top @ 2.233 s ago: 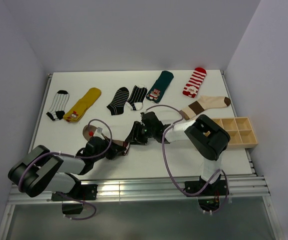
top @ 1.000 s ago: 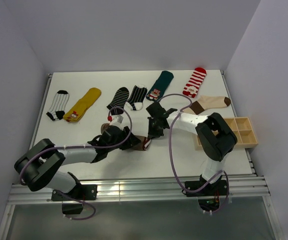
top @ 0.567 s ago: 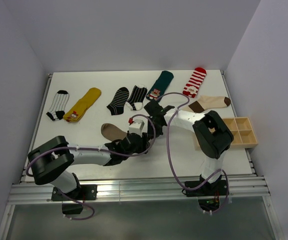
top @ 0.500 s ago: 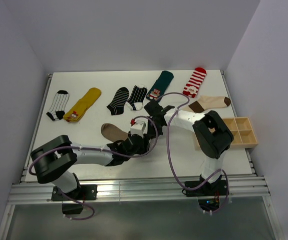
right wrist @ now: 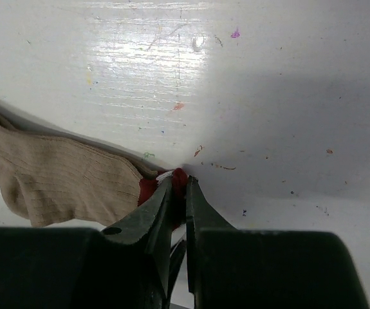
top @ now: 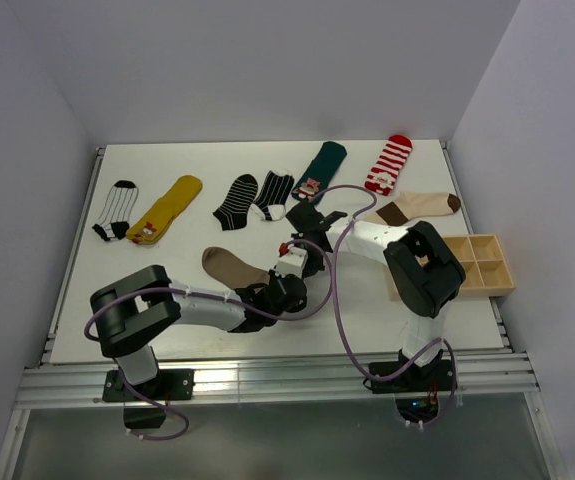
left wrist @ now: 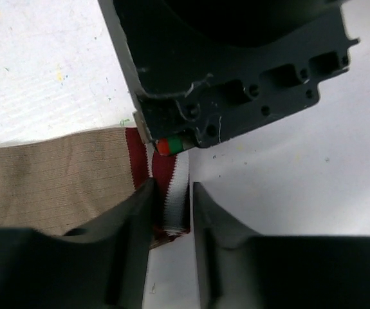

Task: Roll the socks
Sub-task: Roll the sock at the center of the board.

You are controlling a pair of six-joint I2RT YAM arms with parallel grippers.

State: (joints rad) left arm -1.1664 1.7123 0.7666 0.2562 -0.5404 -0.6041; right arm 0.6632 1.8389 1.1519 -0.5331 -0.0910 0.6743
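Over the last second the left arm has swept rightward along the brown sock (top: 229,266), which lies flat on the desk (top: 137,280) with its toe to the left. The left claw (left wrist: 170,196) has narrowed onto the striped cuff (left wrist: 179,174) and is closing around it. Just beyond it, the right claw (right wrist: 178,187) stays pinched shut on the same cuff's red edge. We judge that both claws will soon share the cuff, ready to begin rolling.
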